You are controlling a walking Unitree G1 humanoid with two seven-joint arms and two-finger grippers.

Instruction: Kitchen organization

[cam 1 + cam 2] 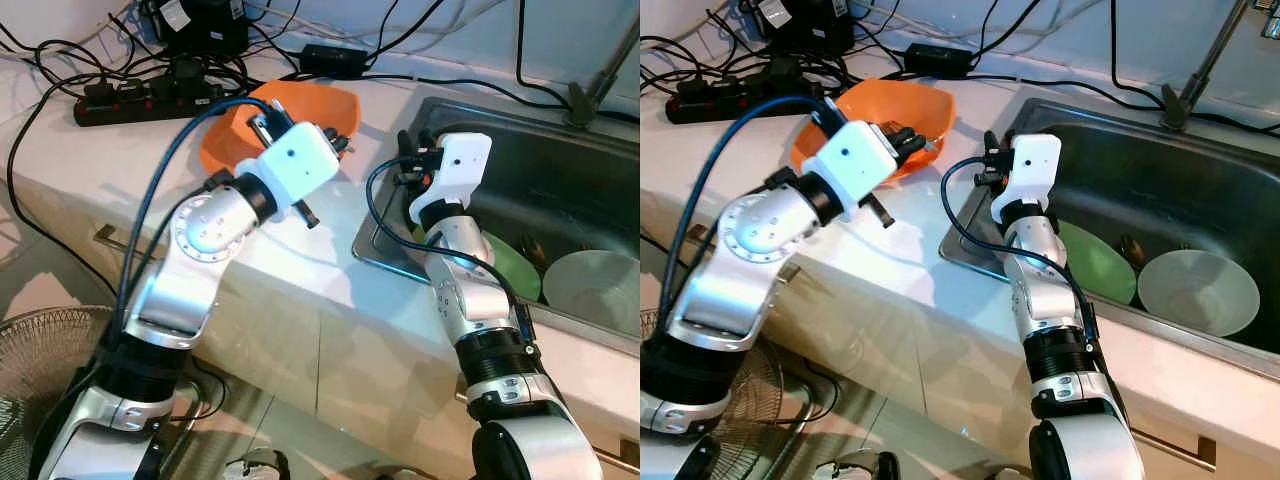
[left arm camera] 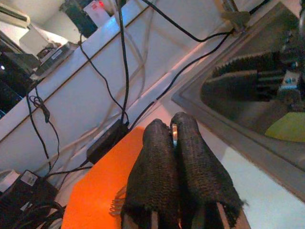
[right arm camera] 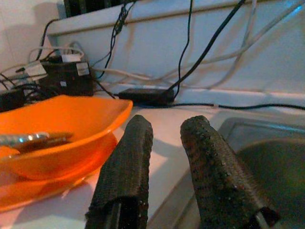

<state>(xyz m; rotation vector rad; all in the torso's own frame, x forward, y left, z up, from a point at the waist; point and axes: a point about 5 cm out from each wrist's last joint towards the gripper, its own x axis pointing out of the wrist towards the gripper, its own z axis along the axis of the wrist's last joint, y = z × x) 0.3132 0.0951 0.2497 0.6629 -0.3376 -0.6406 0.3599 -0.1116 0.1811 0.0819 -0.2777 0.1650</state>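
Note:
An orange bowl [image 1: 325, 105] sits on the white counter, left of the sink [image 1: 970, 250]. My left gripper [image 2: 174, 126] hovers over the bowl, its fingers pressed together on a thin metal utensil [image 2: 174, 134]. More metal cutlery [image 3: 33, 138] lies inside the bowl. My right gripper [image 3: 164, 124] is held at the sink's left rim, beside the bowl, open with nothing between its fingers. In the sink lie a green plate [image 1: 1100, 265] and a pale round bowl [image 1: 1200, 290].
A black power strip [image 1: 130, 100], a power adapter [image 1: 335, 58] and tangled cables crowd the back of the counter. The faucet [image 1: 1185, 95] rises behind the sink. A floor fan [image 1: 40, 360] stands low on the left, in front of the cabinets.

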